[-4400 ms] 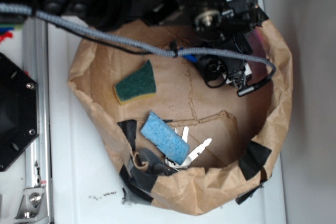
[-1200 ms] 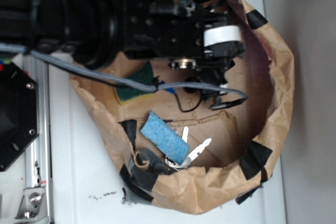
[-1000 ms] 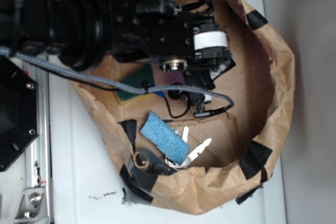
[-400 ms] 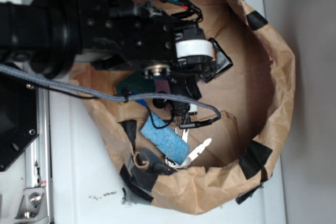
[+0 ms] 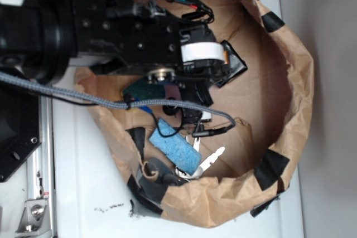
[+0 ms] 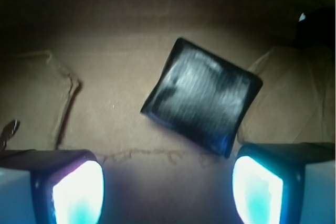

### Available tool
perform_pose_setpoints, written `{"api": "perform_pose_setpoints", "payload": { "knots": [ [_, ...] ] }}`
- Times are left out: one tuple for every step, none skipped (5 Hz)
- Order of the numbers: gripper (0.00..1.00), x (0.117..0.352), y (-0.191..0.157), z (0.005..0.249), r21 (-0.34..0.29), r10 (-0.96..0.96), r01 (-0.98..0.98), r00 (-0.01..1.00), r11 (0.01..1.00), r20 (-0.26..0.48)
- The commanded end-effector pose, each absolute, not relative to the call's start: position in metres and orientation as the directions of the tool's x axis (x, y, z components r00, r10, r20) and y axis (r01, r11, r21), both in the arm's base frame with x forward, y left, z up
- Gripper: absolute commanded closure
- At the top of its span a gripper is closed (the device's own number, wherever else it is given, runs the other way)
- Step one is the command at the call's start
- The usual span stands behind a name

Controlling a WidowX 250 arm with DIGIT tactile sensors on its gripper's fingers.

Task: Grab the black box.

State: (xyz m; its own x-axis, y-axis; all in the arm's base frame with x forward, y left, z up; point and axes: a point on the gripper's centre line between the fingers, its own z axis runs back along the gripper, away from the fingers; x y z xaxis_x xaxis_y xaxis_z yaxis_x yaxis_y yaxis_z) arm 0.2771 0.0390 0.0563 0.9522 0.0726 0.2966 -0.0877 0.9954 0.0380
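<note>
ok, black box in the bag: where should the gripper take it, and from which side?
Probably from straight above, pinching two opposite flat edges. The black box lies flat on the brown paper floor, turned diagonally to the open gripper, whose fingers sit wider apart than the box, so rotate the wrist to square up. It looks thin and glossy: grip low on the edges.

White worktop [image 5: 83,193]: carries a brown paper basin [image 5: 298,110] with black tape patches on its rim, a black metal plate [image 5: 14,137] with screws at the left, and a silver rail [image 5: 39,182] beside it.
</note>
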Motion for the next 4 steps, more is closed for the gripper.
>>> {"api": "perform_pose_setpoints", "payload": {
  "knots": [
    [0.0, 0.308, 0.067, 0.069, 0.089, 0.11, -0.151, 0.929, 0.985, 0.354],
    [0.0, 0.31, 0.07, 0.067, 0.09, 0.115, -0.157, 0.928, 0.984, 0.355],
    [0.0, 0.31, 0.062, 0.061, 0.103, 0.1, -0.142, 0.935, 0.984, 0.34],
    [0.0, 0.311, 0.052, 0.049, 0.14, 0.072, -0.124, 0.943, 0.982, 0.326]
  ]
}}
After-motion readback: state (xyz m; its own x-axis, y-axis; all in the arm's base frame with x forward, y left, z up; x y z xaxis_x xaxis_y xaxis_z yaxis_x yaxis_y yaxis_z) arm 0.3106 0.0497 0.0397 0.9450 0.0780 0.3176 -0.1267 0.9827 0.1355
